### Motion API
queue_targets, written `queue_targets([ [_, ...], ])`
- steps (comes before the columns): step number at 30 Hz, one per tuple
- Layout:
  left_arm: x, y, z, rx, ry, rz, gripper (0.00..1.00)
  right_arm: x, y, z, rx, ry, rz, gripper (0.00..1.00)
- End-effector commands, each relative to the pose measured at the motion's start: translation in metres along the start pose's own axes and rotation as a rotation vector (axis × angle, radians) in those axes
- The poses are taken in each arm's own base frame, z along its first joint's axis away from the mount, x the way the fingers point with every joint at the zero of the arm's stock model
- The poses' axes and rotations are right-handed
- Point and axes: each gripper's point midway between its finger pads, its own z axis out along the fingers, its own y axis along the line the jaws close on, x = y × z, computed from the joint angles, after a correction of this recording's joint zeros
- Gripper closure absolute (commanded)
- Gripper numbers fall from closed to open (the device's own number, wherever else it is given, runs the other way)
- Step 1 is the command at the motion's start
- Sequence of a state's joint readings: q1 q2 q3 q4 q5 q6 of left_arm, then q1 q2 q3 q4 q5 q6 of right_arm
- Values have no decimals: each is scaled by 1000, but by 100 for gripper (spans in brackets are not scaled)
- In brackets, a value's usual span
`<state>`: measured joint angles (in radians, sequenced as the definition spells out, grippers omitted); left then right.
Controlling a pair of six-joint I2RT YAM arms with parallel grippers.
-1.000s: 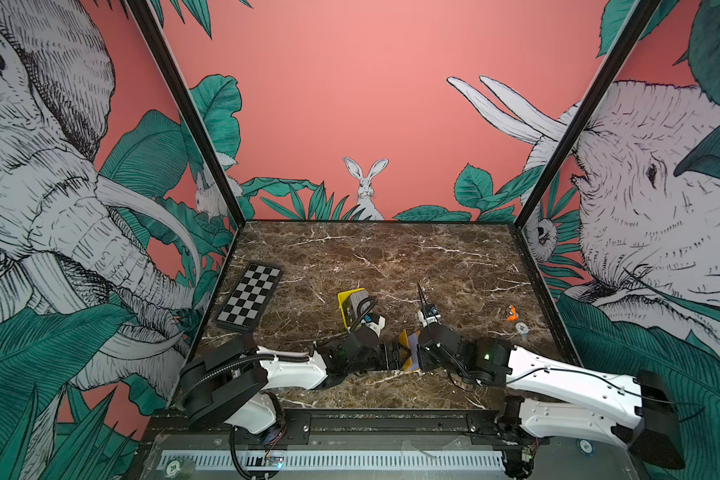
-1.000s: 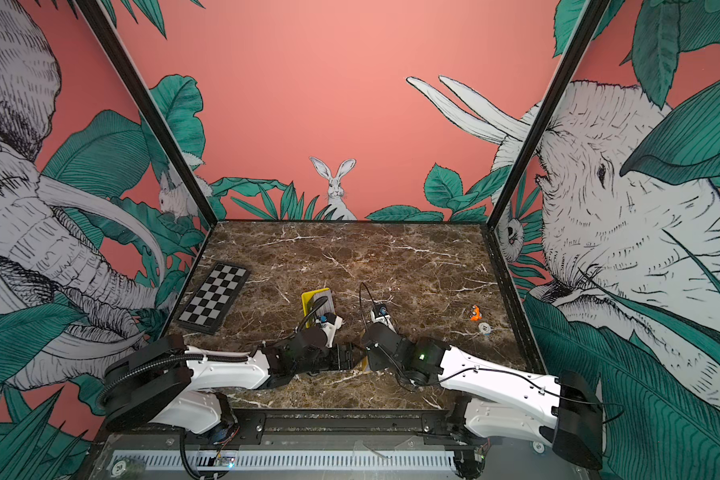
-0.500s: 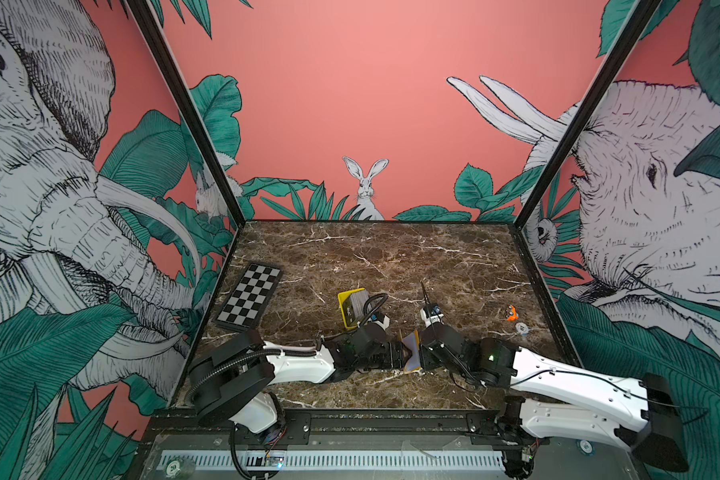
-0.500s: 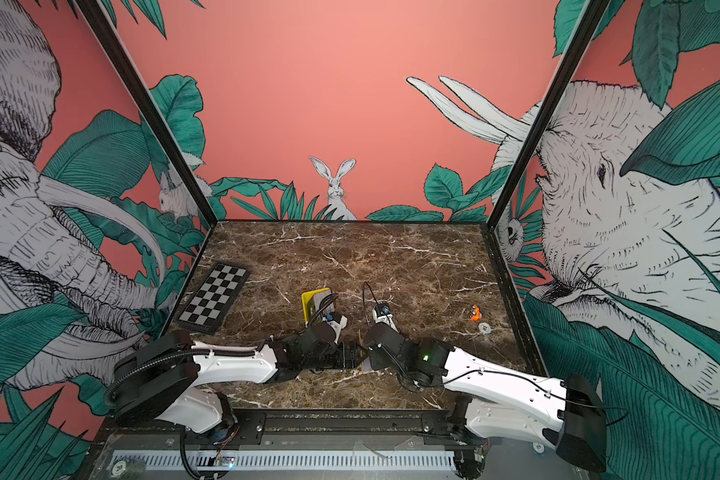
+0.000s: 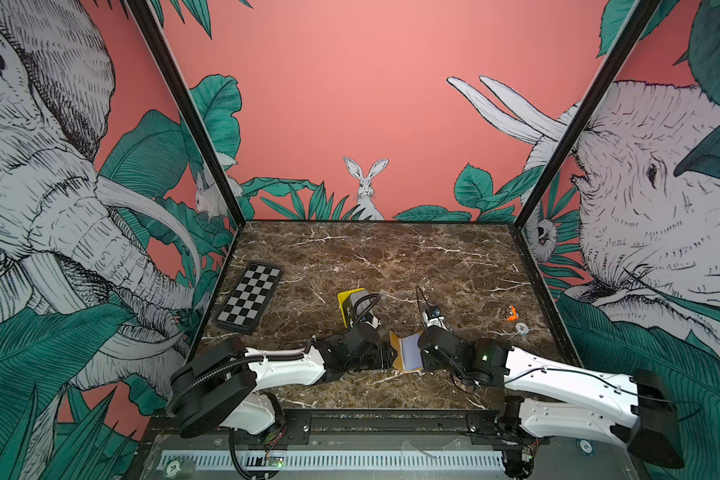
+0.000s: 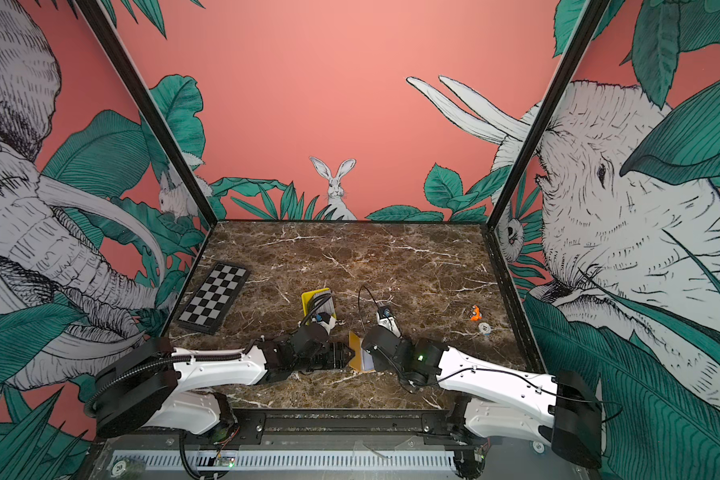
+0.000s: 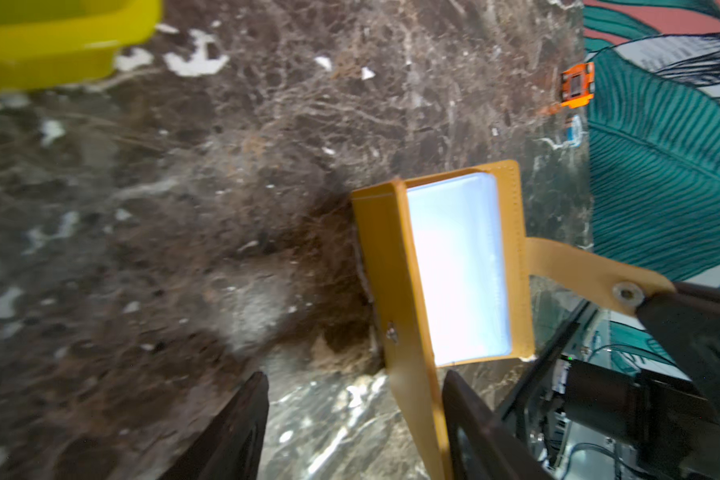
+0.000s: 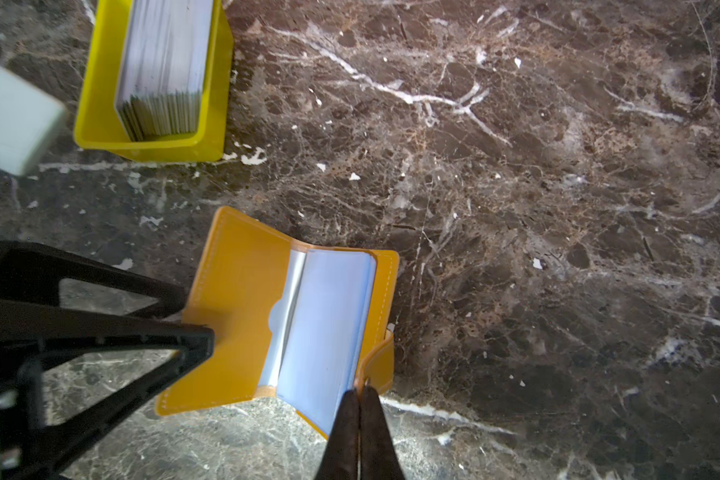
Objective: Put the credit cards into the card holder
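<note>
The orange-yellow card holder is held open above the table's front middle, between both grippers, its clear sleeves facing up. My right gripper is shut on the holder's snap tab. My left gripper is open, its fingers either side of the raised left flap, which rests beside one finger. The credit cards stand as a stack in a yellow tray behind the left gripper.
The yellow tray sits just behind the left wrist. A checkerboard plate lies at the left edge. A small orange object and a small white disc lie at the right.
My left gripper has stayed at the card holder's left flap and its fingers have narrowed. The right gripper has stayed shut on the tab.
</note>
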<state>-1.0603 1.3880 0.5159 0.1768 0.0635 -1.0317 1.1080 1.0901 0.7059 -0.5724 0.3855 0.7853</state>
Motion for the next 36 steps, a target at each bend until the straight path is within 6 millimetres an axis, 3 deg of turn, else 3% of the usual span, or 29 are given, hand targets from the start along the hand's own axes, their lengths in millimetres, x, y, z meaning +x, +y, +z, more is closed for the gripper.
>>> queue_targets([
  [1, 2, 13, -2, -31, 6, -11, 35, 7, -12, 6, 68, 12, 3, 96],
  [3, 2, 12, -1, -18, 11, -11, 36, 9, -14, 8, 78, 19, 6, 93],
  [8, 5, 17, 0, -17, 29, -9, 37, 11, -14, 9, 66, 33, 40, 70],
  [12, 8, 18, 2, 3, 41, -10, 39, 2, 0, 2, -3, 38, 52, 63],
  [17, 11, 23, 4, 30, 55, -26, 42, -12, 9, -10, -43, 19, 74, 62],
  [23, 16, 17, 4, 55, 95, 6, 44, -18, 56, -8, -262, 33, 98, 62],
  [29, 22, 19, 2, 58, 119, 2, 45, -22, 84, -6, -398, 34, 120, 64],
  [36, 12, 22, 2, 33, 69, 3, 45, 12, 69, 33, -243, 159, 88, 66],
])
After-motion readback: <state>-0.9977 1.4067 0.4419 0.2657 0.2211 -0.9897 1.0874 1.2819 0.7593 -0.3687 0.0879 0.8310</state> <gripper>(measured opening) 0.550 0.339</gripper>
